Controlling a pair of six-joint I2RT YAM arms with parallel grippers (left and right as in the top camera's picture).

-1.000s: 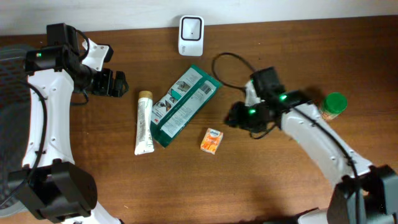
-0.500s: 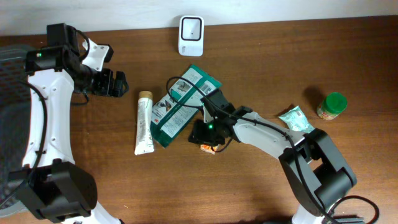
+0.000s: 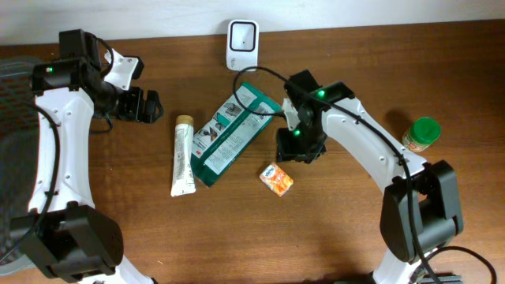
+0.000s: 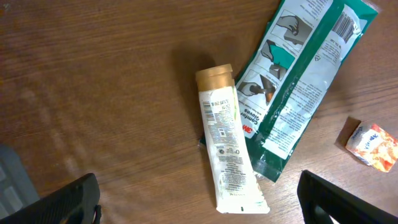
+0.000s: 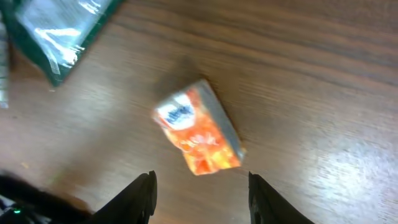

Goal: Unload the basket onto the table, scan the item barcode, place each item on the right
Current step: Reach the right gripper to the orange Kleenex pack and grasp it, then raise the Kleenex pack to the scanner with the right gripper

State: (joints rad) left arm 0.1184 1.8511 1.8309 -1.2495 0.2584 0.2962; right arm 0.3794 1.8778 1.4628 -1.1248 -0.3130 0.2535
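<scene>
- Orange packet (image 5: 199,134): blurred in right wrist view, print unreadable.
- Green pouch (image 5: 56,37): cropped at that frame's upper left.
- Tube (image 4: 227,149) label text: too small to read.

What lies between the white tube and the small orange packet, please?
The lower end of the green package lies between the white tube and the orange packet, clearest in the left wrist view.
</scene>
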